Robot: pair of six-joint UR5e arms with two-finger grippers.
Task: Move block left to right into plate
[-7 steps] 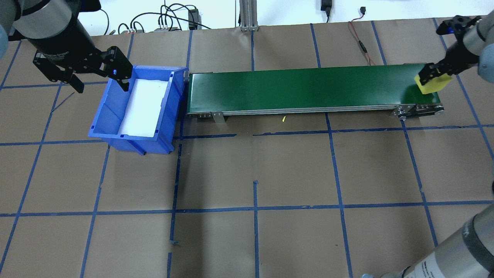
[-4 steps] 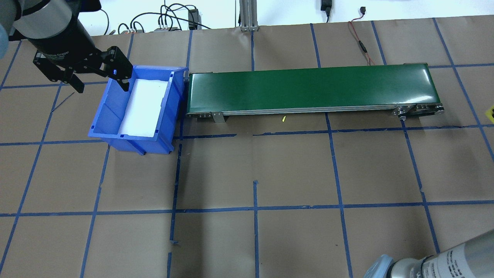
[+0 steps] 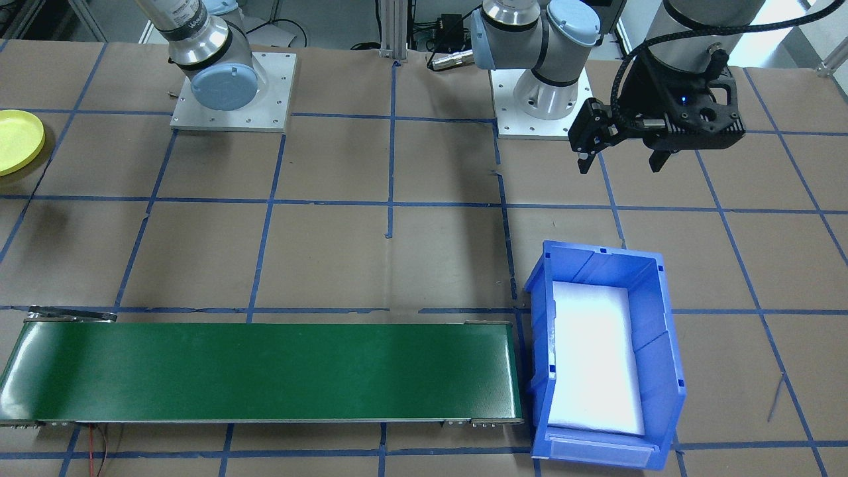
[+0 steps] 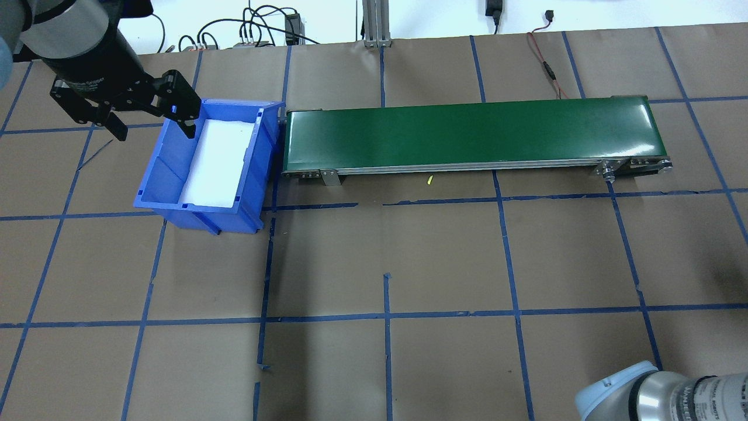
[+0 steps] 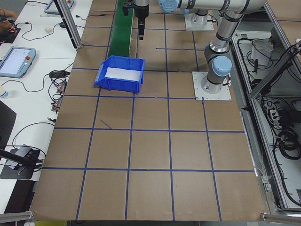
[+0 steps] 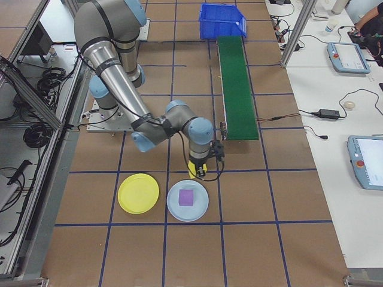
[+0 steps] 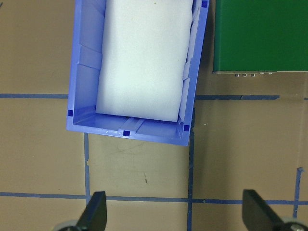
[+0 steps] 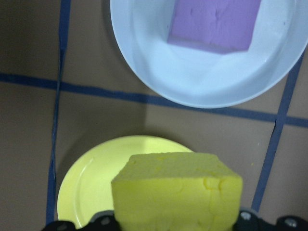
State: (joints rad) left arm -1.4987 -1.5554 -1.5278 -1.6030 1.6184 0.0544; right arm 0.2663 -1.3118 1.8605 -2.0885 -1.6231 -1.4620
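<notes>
Right end effector (image 8: 173,226): I see it clamped on the yellow block (image 8: 177,191), only in wrist and right views.
Yellow plate (image 8: 96,183): directly under block; pale plate (image 8: 202,77) at 12 o'clock.
Left end effector (image 3: 621,156): spread wide, empty, by blue bin (image 3: 669,371).

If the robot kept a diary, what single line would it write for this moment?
right gripper: shut on yellow block, above yellow plate | left gripper: open, empty | purple block: in pale plate

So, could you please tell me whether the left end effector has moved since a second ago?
No. In the overhead view the left end effector hangs open over the same back-left corner of the blue bin.
</notes>
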